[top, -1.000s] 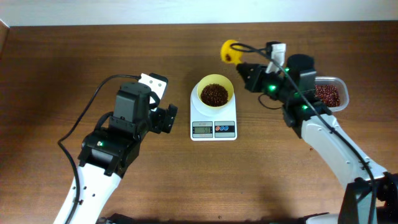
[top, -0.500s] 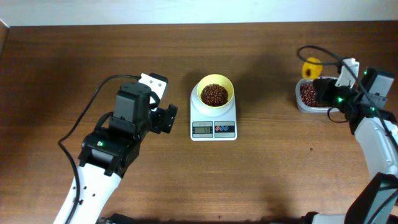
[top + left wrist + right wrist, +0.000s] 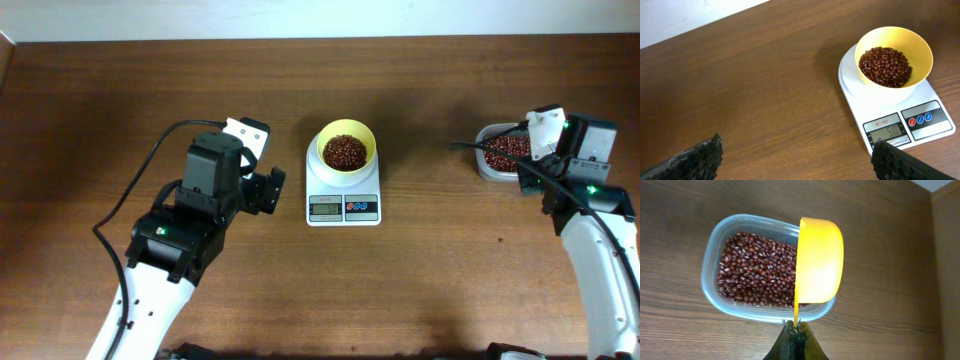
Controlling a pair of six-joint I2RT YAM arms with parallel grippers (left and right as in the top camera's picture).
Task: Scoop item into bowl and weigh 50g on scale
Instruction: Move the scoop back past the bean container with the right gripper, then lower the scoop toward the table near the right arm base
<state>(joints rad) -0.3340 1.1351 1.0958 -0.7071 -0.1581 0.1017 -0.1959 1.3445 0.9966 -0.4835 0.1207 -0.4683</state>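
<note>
Right wrist view gives you what overhead can't: the right gripper (image 3: 796,331) is pinched tight on the thin handle of the yellow scoop (image 3: 820,262). The scoop's cup is turned on its side over the right end of the clear tub (image 3: 710,267). Can't tell whether the cup touches the beans (image 3: 757,272) under it. From overhead the arm hides the scoop, and you only get the tub at the table's right side, just beside the wrist.

Left wrist view: the left gripper (image 3: 795,161) has its fingers spread wide with only bare wood between them, and the black, rough-textured pads show at the bottom corners. It hangs left of the scale (image 3: 846,82), not touching it. The bowl (image 3: 922,54) sits on the scale's round platform, with more beans heaped inside. The display digits look like 50 here, not crisp — harder to read overhead. Red and blue buttons sit right of the display.

The table (image 3: 450,280) is dark brown wood with a long grain and a matte surface. A pale wall (image 3: 300,15) runs along its far edge. The bowl and scoop are smooth yellow plastic and the scale is flat glossy white. The tub is a see-through rounded rectangle, and the beans are small, oval and red-brown.
</note>
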